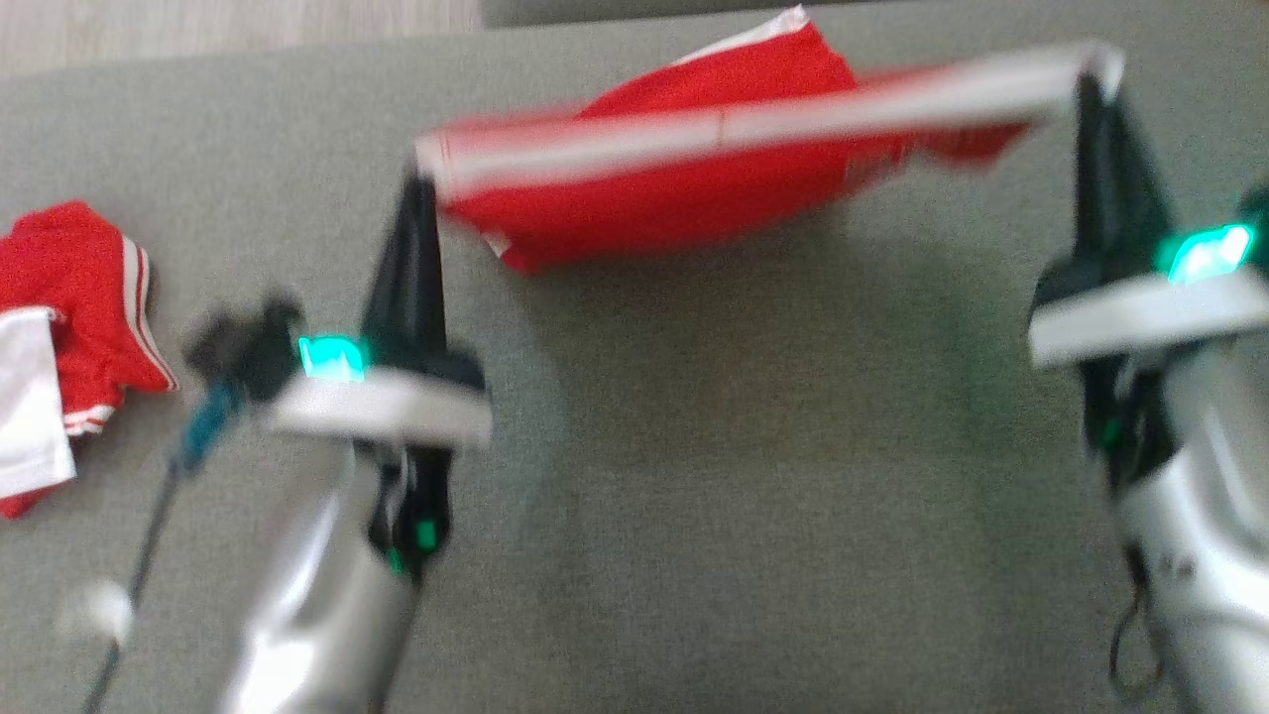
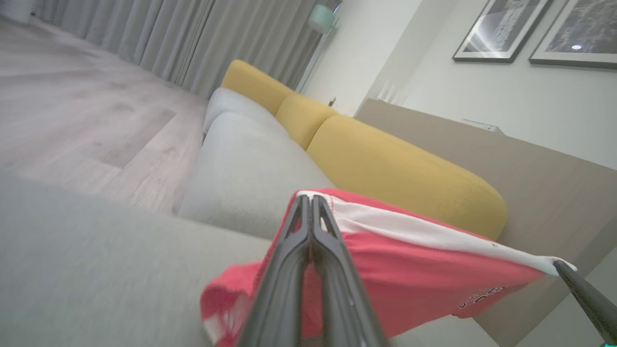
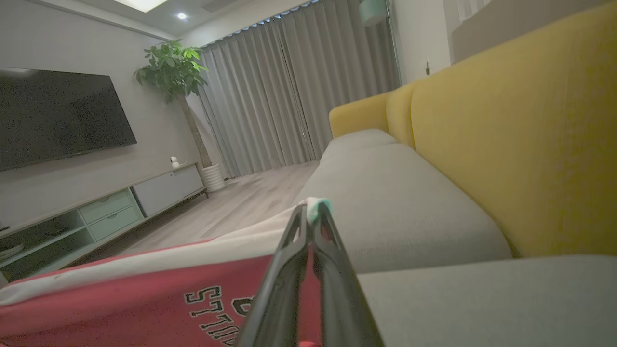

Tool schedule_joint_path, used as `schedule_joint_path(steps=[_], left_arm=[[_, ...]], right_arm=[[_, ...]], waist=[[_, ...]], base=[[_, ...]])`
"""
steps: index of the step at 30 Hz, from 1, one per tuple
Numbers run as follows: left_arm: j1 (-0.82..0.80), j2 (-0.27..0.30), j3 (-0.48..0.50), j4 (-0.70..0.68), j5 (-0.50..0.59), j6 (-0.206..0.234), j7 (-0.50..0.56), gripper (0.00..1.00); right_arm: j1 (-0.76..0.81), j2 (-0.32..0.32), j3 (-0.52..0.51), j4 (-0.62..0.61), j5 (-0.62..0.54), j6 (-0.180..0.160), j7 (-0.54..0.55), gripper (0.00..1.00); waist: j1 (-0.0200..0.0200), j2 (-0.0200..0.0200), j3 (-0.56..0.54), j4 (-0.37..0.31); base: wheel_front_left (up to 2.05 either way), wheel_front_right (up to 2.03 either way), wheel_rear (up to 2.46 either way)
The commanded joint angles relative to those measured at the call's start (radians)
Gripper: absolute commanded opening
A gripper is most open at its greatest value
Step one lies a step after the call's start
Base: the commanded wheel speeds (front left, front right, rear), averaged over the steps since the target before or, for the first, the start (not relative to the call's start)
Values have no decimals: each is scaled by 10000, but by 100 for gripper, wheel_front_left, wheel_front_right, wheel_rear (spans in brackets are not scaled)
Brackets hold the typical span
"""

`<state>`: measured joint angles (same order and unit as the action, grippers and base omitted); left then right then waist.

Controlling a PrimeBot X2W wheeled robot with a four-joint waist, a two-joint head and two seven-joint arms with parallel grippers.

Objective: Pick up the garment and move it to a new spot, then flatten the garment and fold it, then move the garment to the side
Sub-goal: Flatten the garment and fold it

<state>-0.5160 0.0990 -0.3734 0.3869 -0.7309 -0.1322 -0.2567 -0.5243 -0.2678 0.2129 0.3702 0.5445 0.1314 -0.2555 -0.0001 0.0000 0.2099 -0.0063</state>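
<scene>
- Garment (image 1: 684, 188): red, white band taut, above grey cushion (image 1: 694, 446).
- Left gripper (image 1: 421, 183), right gripper (image 1: 1091, 84): each clamped on a band end.
- Step: apparently relocating (view blurred); next, lower and flatten.

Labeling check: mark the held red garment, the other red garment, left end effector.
held red garment (image 1: 674, 203), head view, red body fabric
other red garment (image 1: 84, 268), head view, red upper part
left end effector (image 1: 418, 183), head view, between fingertips

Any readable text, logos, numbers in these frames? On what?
"ULLS", seemingly, seen upside down: outlined letters on the red garment, first letter cut off by the right gripper.
Small dark print on the same garment, left wrist view: too small to read.
Nothing else legible.
</scene>
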Motion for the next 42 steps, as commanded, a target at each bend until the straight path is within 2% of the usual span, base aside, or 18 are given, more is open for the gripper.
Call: schedule_joint_path(steps=[1,6,11,17,22,29,42], left_arm=[[164,149,544,-391,-18,18,-50,0],[2147,-207,834,-831,45,17,-50,0],[3599,-398,977,-1248,81,17,-51,0],[4788,-468,786,-1597,187,16,-51,0],[5031,-482,570,-1754,255,16,-51,0],[3910,-486,256,-1867,99,16,-51,0],[357,-487,-236,-759,-1126,16,-51,0]], right_arm=[[173,6,60,-453,136,-7,-61,0],[2241,141,-96,-925,480,-7,-62,0],[3675,291,-334,-1421,650,-7,-62,0],[4765,271,-532,-1883,810,-7,-62,0],[5059,246,-703,-2206,848,-7,71,0],[4057,230,-883,-1999,596,-7,728,0],[-801,349,-937,328,-841,-7,2402,0]], waist=[[1,0,-303,-98],[1,0,-914,-148],[1,0,-1459,-132],[1,0,-1877,48],[1,0,-1779,255],[1,0,-1018,599],[1,0,1485,1440]], base=[[0,0,0],[0,0,0],[0,0,0],[0,0,0],[0,0,0],[0,0,0],[0,0,0]])
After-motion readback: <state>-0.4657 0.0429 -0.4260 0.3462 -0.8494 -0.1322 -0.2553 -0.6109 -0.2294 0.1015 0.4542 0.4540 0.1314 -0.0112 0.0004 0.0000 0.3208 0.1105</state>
